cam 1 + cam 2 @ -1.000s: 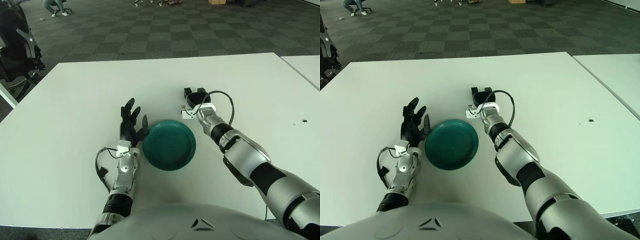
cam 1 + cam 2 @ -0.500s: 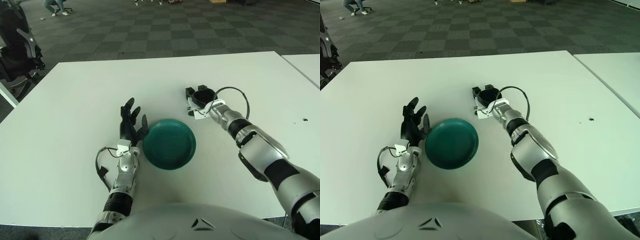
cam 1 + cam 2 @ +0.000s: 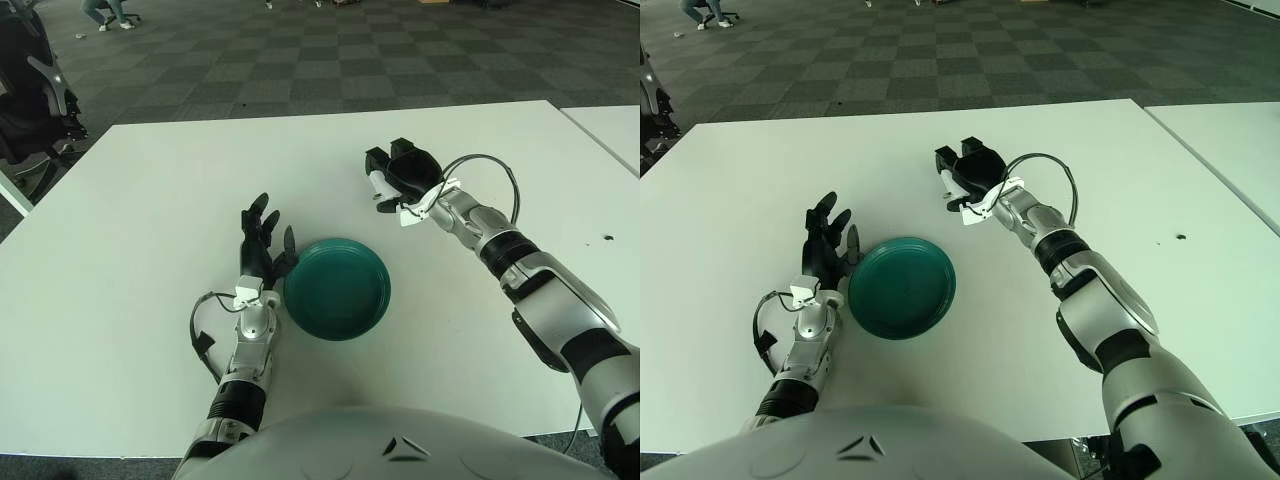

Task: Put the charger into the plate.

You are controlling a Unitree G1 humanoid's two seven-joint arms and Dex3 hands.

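A round teal plate (image 3: 338, 288) lies on the white table (image 3: 150, 210) in front of me. My right hand (image 3: 395, 175) is raised behind and to the right of the plate, its dark fingers curled around a small white charger (image 3: 378, 184). Part of the charger shows between the fingers. My left hand (image 3: 262, 243) stands right beside the plate's left rim, its fingers spread upward and holding nothing.
A black cable (image 3: 490, 170) loops off my right wrist. A second white table (image 3: 612, 130) stands at the far right across a gap. A dark chair (image 3: 30, 90) sits beyond the table's left corner, on checkered carpet.
My right hand has closed on the charger and lifted it off the table, rising away from the plate while the forearm swings outward to the right. The left hand has stayed put.
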